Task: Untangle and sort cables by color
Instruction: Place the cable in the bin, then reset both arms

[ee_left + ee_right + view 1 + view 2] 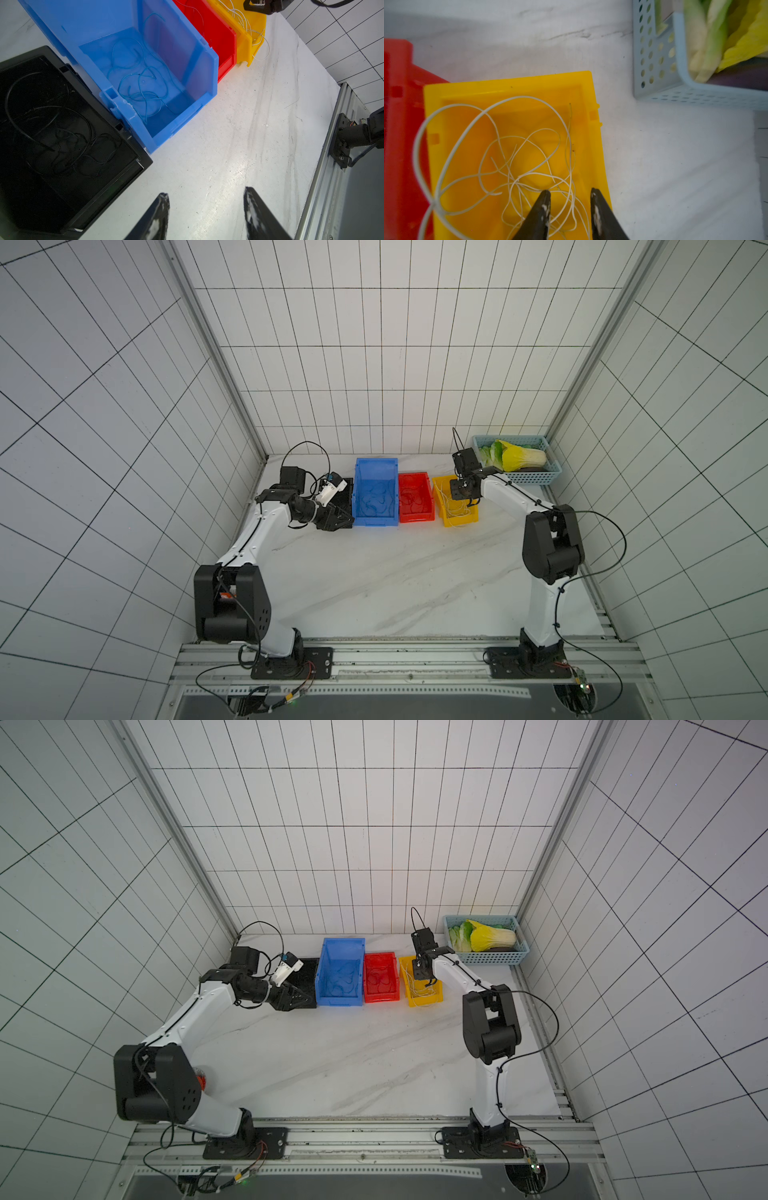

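Four bins stand in a row at the back of the table. The black bin (133, 133) holds black cables (62, 133), and the blue bin (376, 462) holds blue cables (145, 95). Red cables (413, 499) lie in the red bin (415, 517). White cables (527, 96) lie in the yellow bin (587, 87), with one loop over its rim toward the red bin. My left gripper (206, 192) is open and empty over bare table in front of the black bin. My right gripper (570, 190) hangs open above the yellow bin, with white wires lying beneath its fingers.
A pale blue perforated basket (536, 477) holding a cabbage (519, 456) stands in the back right corner, close to the right arm. Tiled walls close in three sides. A metal rail (407, 655) runs along the table's front edge.
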Controlling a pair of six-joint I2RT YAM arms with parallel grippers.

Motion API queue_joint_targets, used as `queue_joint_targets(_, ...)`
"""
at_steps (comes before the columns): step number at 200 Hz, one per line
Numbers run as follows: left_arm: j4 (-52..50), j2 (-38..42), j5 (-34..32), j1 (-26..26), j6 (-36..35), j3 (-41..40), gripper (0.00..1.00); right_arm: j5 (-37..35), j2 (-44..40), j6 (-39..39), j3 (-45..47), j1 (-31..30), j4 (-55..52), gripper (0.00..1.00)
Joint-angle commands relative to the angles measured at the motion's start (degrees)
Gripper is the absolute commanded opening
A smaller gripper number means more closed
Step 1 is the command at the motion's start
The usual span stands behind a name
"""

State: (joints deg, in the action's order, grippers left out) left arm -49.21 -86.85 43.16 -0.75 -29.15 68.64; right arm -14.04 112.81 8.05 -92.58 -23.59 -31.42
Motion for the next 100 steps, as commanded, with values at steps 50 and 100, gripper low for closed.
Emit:
queue_joint_targets(50, 2.1, 4.1, -1.4, 6.6, 0.8, -3.1, 0.98, 0.1, -24.0, -1.4, 10.1, 0.4, 6.5, 0.68)
queue_joint_targets(100, 29.7, 11.1, -11.0, 17.8, 24.3, -19.0, 0.98, -5.1, -47.3, -5.5, 40.6, 1.6, 26.4, 0.99)
